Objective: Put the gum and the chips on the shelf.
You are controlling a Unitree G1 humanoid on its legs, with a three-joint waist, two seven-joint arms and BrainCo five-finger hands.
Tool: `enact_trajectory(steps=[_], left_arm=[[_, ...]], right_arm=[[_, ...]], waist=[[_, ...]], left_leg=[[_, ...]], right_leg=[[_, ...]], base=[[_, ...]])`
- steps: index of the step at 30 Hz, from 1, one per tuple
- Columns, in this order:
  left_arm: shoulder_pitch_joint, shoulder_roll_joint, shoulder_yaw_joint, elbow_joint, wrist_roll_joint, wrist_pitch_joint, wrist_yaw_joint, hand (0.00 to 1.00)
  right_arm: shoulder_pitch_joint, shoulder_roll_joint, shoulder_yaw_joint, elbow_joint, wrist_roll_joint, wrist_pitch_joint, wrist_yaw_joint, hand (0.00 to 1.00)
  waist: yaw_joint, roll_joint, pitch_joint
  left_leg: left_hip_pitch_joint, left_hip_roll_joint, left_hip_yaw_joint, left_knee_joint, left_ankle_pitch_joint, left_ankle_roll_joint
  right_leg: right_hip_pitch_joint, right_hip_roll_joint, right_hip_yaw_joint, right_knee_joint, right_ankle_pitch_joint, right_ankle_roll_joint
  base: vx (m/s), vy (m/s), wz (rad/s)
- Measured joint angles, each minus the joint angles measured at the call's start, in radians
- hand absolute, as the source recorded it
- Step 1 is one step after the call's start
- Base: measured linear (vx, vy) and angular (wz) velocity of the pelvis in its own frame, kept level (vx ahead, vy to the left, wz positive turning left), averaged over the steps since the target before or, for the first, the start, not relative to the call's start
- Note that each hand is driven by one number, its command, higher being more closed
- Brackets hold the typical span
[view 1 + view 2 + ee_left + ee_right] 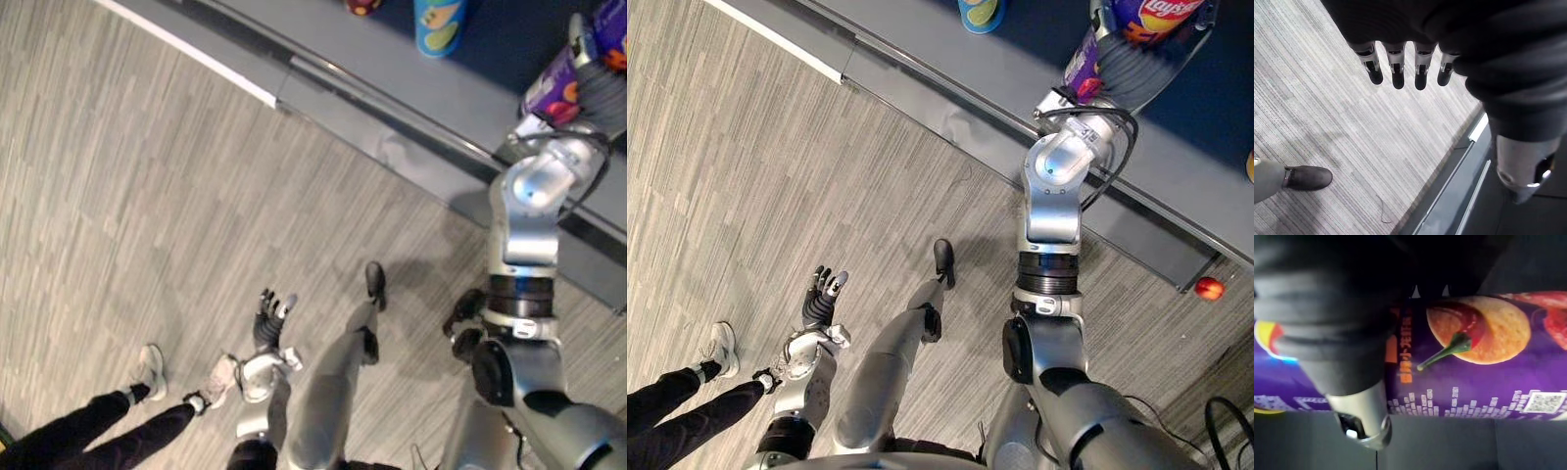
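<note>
1. Nearest, well short of the shelf [411,93], a person's white shoes [149,370] stood on the striped floor [147,176].
2. The left hand [272,315] hung close by them, also well apart from the shelf, its fingers [1397,78] straight and loose, holding nothing.
3. The right hand [1132,69] reached over the shelf's dark top, clasped round the purple chips can [1474,362]. Whether the can touched that surface could not be told.
4. Farthest back on the shelf, a blue canister [439,24] stood upright; could not tell if it was the gum.

Bare shelf [505,49] lies between the blue can [438,24] and the chips can [551,96]. A person's shoes [149,370] stand near the left hand [272,315].
</note>
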Motion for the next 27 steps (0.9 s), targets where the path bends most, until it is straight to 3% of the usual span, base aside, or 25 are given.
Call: enact_trajectory(steps=[21, 27], left_arm=[[0.017, 0.000, -0.030, -0.018, -0.040, -0.002, -0.022, 0.00], [0.017, 0.000, -0.030, -0.018, -0.041, -0.002, -0.022, 0.00]], right_arm=[[-0.076, -0.080, -0.033, 0.129, 0.044, -0.005, 0.000, 1.00], [-0.076, -0.083, -0.027, 0.157, 0.067, -0.035, 0.004, 1.00]], waist=[[-0.014, 0.000, 0.000], [-0.014, 0.000, 0.000]], left_leg=[[-0.030, 0.003, 0.022, 0.006, 0.007, 0.008], [-0.030, 0.009, 0.026, 0.014, 0.005, 0.006]], right_leg=[[-0.042, 0.001, 0.012, -0.001, 0.000, -0.001], [-0.041, 0.007, 0.018, -0.003, 0.000, -0.001]], base=[[-0.01, -0.032, -0.01], [-0.03, -0.036, -0.03]])
